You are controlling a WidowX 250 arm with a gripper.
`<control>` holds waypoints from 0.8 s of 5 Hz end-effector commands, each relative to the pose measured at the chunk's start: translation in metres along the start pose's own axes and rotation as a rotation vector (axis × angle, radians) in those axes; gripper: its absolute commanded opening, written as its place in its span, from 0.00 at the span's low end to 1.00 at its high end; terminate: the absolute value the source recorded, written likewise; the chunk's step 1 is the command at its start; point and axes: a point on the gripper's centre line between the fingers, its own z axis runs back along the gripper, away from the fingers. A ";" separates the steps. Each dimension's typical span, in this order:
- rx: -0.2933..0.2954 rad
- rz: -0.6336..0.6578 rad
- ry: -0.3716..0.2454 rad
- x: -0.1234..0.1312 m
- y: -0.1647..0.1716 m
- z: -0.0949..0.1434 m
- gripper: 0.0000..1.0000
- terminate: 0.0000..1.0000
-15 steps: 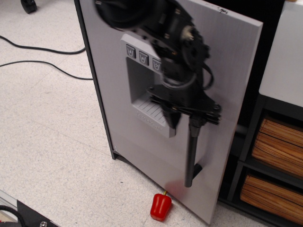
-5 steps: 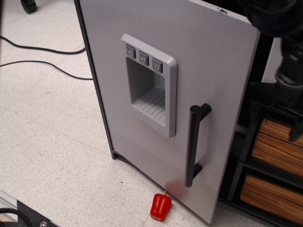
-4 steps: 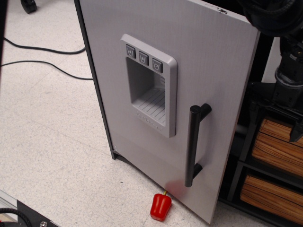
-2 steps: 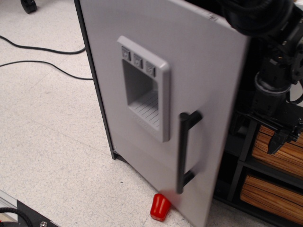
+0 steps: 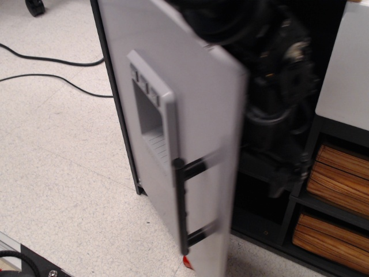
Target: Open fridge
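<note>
The fridge door [image 5: 199, 86], brushed grey, stands swung well out from the dark frame [image 5: 115, 115], hinged at the left. Its dispenser panel [image 5: 151, 124] and black bar handle [image 5: 183, 208] are seen nearly edge-on and blurred by motion. My black arm [image 5: 277, 75] reaches down behind the door's free edge, into the gap between door and dark interior [image 5: 259, 213]. My gripper [image 5: 281, 180] is a dark blur low in that gap, close to the door's back. I cannot tell how its jaws stand or whether it touches the door.
A white-topped unit [image 5: 343, 69] with wooden drawers [image 5: 340, 179] stands at the right of the fridge. A red toy pepper [image 5: 187, 262] on the floor is almost hidden under the door's lower corner. Black cables [image 5: 52, 78] lie on the speckled floor at left.
The arm left the handle, went round the door's free edge to its right and moved in behind it. The door has swung out to the left, now covering most of the pepper.
</note>
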 end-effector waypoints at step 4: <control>-0.016 -0.083 -0.019 -0.078 0.111 0.043 1.00 0.00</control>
